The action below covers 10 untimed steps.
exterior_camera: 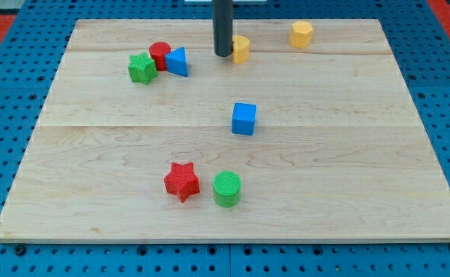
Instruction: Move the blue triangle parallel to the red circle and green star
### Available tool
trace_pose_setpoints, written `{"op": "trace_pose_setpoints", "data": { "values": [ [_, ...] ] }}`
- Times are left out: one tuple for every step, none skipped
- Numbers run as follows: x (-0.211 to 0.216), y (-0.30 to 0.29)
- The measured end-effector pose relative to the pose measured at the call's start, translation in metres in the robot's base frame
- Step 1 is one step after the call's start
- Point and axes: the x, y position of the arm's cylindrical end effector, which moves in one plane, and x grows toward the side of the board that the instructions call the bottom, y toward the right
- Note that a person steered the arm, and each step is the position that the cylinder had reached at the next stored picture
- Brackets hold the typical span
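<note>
The blue triangle [178,61] lies at the view's upper left, touching the right side of the red circle [160,55]. The green star [141,68] sits just left of and below the red circle, touching it. My tip [222,54] is the lower end of the dark rod coming down from the view's top. It stands about a block's width to the right of the blue triangle and right beside the left side of a yellow block [241,48].
A yellow hexagon block [301,34] lies at the upper right. A blue cube [244,118] sits near the middle. A red star [181,181] and a green circle [227,188] lie near the bottom. The wooden board [363,154] rests on a blue pegboard.
</note>
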Motion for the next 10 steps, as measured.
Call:
{"op": "trace_pose_setpoints", "data": {
  "values": [
    [0.0,0.058],
    [0.0,0.097],
    [0.042,0.056],
    [0.07,-0.025],
    [0.071,-0.132],
    [0.046,-0.203],
    [0.034,-0.2],
    [0.013,-0.288],
    [-0.009,-0.271],
    [0.008,-0.223]
  ]
}}
